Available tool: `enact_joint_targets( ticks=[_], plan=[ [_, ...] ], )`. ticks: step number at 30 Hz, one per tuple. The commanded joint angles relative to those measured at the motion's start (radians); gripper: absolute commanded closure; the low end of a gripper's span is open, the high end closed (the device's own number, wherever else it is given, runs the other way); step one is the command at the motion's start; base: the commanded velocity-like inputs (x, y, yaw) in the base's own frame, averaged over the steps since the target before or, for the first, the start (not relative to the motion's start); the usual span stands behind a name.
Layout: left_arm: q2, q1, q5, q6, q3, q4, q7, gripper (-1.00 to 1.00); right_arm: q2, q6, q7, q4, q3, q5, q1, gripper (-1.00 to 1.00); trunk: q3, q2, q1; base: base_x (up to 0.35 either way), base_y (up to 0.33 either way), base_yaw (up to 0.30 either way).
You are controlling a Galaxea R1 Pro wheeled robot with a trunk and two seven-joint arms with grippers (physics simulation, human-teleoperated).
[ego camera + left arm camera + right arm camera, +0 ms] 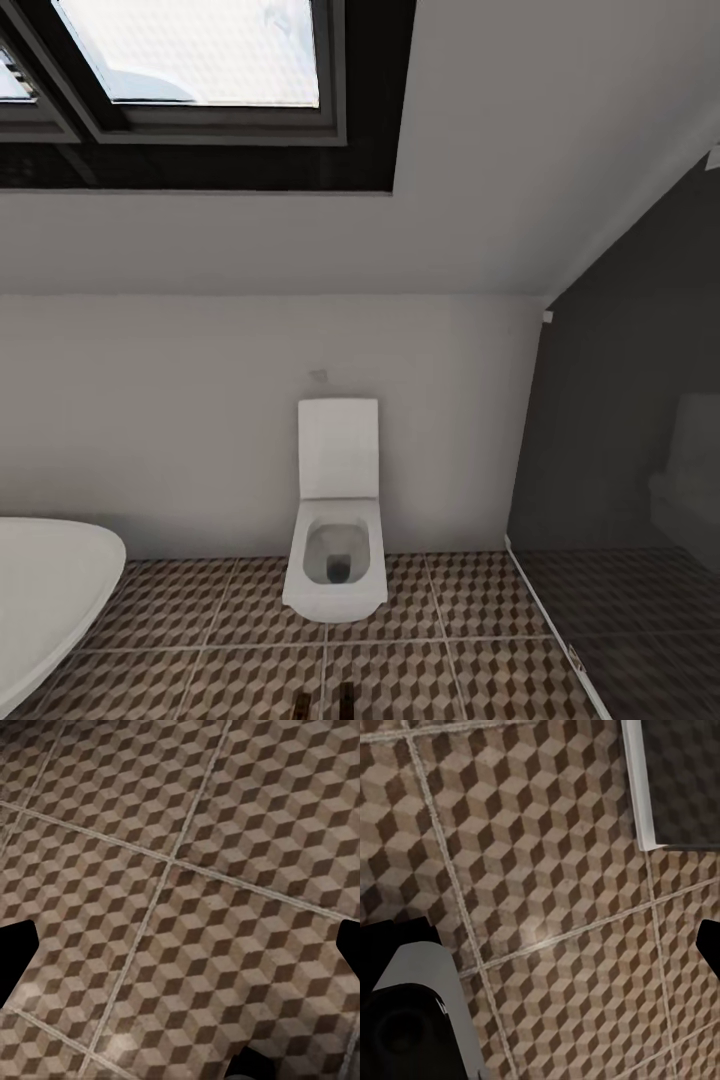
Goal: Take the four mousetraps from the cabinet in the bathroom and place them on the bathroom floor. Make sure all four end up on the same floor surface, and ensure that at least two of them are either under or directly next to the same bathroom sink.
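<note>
In the left wrist view, the left end effector [180, 952] is seen released, its dark fingertips [16, 952] spread wide at the frame's edges above bare bathroom floor [187, 832] of cube-patterned tiles with pale grout lines. In the right wrist view, the right end effector [547, 952] is likewise seen spread apart over the same tiling, with nothing between its fingers; a white-edged smoked glass panel [682, 780] is seen beyond it. In the head view, the glossy white rim of a basin [50, 590] is seen at the near left. Farther off, a white toilet [337, 540] with raised lid stands against the wall. A skylight [200, 60] is set in the sloped ceiling above.
</note>
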Motion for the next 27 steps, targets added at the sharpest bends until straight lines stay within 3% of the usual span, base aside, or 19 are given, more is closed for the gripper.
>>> enact_joint_targets(
  ticks=[1, 27],
  plan=[
    [0.000, 0.000, 0.007, -0.002, -0.009, -0.001, 0.005, -1.00, -0.001, 0.009, -0.007, -0.004, 0.008, -0.004, 0.000, -1.00, 0.002, 0.006, -0.004, 0.000, 0.000, 0.000],
    [0.001, 0.011, 0.005, -0.002, -0.010, -0.001, -0.031, -1.00, -0.001, 0.009, -0.007, -0.004, 0.008, -0.004, 0.000, -1.00, 0.083, 0.188, -0.104, 0.000, 0.000, 0.000]
  ],
)
